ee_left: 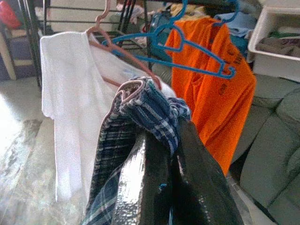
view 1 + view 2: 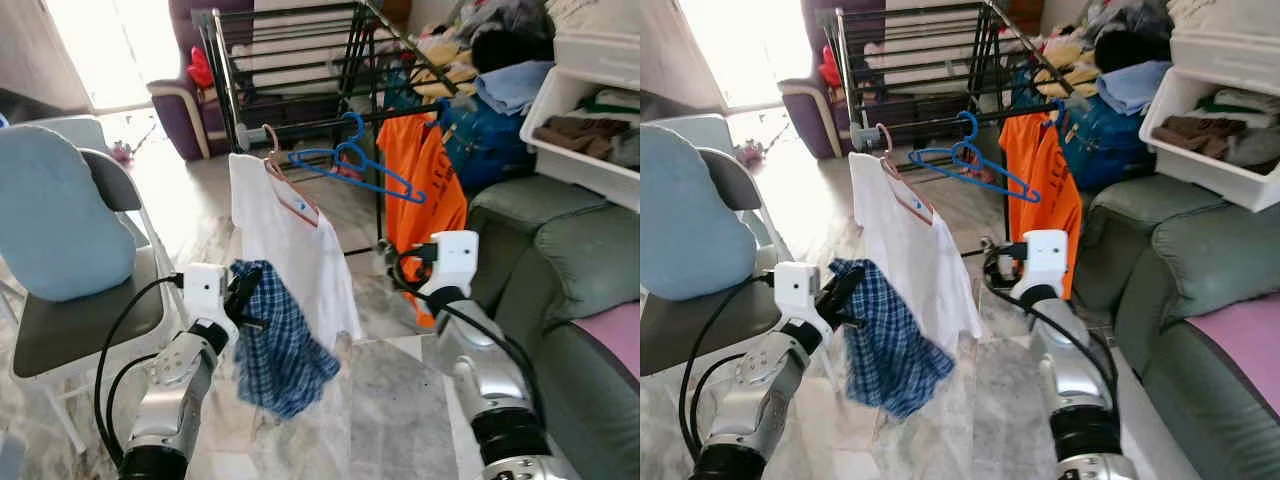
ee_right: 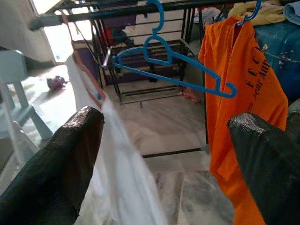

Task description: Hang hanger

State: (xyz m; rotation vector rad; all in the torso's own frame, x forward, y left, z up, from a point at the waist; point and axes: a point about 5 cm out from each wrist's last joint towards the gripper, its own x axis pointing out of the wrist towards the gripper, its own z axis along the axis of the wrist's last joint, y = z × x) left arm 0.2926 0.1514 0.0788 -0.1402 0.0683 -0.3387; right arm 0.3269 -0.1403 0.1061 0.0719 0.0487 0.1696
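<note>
The blue checked cloth (image 2: pixel 275 340) is being squeezed by the left claw (image 2: pixel 243 296); the right claw (image 3: pixel 164 159) is being held wide open, ready for the empty blue hanger (image 2: pixel 355 165), which should be grabbed gently.

A blue plaid cloth (image 2: pixel 275 340), a white shirt (image 2: pixel 290 250), a blue hanger (image 2: pixel 355 165) and an orange shirt (image 2: pixel 430 190).

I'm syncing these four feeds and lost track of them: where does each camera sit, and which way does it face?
Left eye: on the head, looking forward and down at the rack; both arms show.
Right eye: beside it, same scene.
Left wrist: along the left gripper, shut on plaid cloth, toward the white shirt.
Right wrist: between the open right gripper fingers, toward the rack.
Shared: all show the blue hanger and orange shirt.
</note>
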